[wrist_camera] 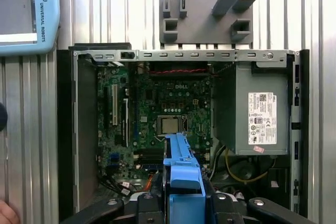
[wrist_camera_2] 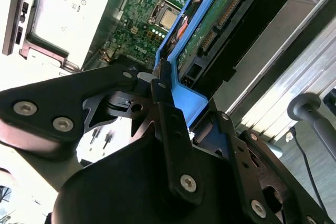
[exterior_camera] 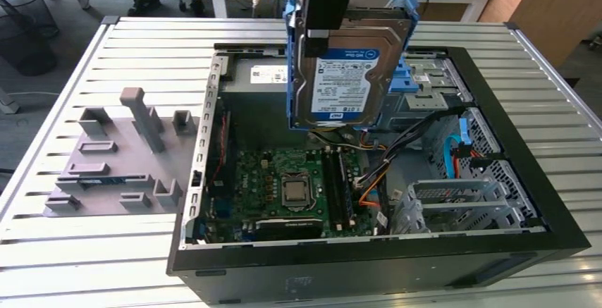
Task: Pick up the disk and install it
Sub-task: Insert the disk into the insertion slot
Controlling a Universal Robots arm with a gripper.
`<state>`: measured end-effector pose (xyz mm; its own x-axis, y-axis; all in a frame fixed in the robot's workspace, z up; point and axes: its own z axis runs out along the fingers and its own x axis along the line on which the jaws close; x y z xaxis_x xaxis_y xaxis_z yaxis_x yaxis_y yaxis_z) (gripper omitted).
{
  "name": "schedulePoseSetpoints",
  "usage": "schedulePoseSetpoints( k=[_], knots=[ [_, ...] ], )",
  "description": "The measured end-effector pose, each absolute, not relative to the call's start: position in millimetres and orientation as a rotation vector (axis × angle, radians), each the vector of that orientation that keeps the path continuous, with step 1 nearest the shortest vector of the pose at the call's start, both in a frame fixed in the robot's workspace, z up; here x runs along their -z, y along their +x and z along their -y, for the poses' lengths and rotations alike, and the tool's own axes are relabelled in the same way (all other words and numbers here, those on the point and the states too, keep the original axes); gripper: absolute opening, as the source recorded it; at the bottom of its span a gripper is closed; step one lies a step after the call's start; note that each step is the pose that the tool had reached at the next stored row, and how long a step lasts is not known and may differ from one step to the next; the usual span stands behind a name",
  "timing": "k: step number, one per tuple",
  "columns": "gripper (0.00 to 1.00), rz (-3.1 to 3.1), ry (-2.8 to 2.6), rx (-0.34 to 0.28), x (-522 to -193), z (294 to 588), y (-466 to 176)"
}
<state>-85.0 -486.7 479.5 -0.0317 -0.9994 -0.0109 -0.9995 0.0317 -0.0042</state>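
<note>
Gripper (exterior_camera: 323, 34) is clamped on the disk (exterior_camera: 345, 82), jaws pinching across its body at the top edge. In the second wrist view the fingers (wrist_camera_2: 169, 124) are at its blue rim.

We see the disk hanging upright, label toward the exterior camera, in the air above the open computer case (exterior_camera: 376, 269). It is over the far end of the motherboard (exterior_camera: 282, 188) and just beside the drive bay (exterior_camera: 428, 86). It is not seated in anything yet.

Risks, as we judge them:
- The hold is across the disk's body, at one edge. The bracket could flex or slide in the jaws, and the disk would drop onto the board and the bare CPU below.
- The cable bundle (exterior_camera: 414, 135) sits right under the disk's lower edge, so a descent could snag or pinch it.
- A tilted disk would jam against the bay rails instead of sliding in.

Containers:
- The case holds the motherboard, the power supply (wrist_camera: 260, 111), the cable bundle, a blue cable (exterior_camera: 450, 154) and a metal drive cage (exterior_camera: 461, 206) toward the exterior view's right.
- A grey fixture tray (exterior_camera: 113, 160) lies on the slatted table (exterior_camera: 141, 47) at the exterior view's left of the case. One slot holds a thin dark strip, and we cannot tell what it is.
</note>
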Motion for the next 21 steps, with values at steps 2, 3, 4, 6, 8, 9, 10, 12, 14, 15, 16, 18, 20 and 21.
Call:
schedulePoseSetpoints(
  k=[2, 3, 4, 6, 8, 9, 10, 12, 14, 15, 16, 18, 20, 21],
  knots=[
    [0.36, -2.249, -2.179, -0.008, -479.4, 489.9, -84.5],
    [0.36, -2.25, -2.179, -0.009, -479.4, 491.3, -83.9],
    [0.36, -2.251, -2.18, -0.01, -479.3, 492.4, -83.3],
    [0.36, -2.252, -2.181, -0.014, -479.3, 494.2, -81.5],
    [0.36, -2.254, -2.183, -0.018, -479.2, 495.6, -79.2],
    [0.36, -2.255, -2.183, -0.019, -479.1, 496.2, -78.3],
    [0.36, -2.255, -2.183, -0.019, -479.1, 496.3, -78.1],
    [0.36, -2.255, -2.183, -0.019, -479.1, 496.3, -78.1],
    [0.36, -2.255, -2.183, -0.019, -479.1, 496.3, -78.1],
    [0.36, -2.255, -2.183, -0.019, -479.0, 496.4, -78.1],
    [0.36, -2.255, -2.183, -0.019, -478.9, 496.8, -78.1],
    [0.36, -2.255, -2.184, -0.019, -478.7, 498.6, -78.0],
    [0.36, -2.255, -2.183, -0.019, -478.3, 501.3, -78.1],
    [0.36, -2.255, -2.183, -0.019, -478.1, 503.0, -78.0]
  ],
)
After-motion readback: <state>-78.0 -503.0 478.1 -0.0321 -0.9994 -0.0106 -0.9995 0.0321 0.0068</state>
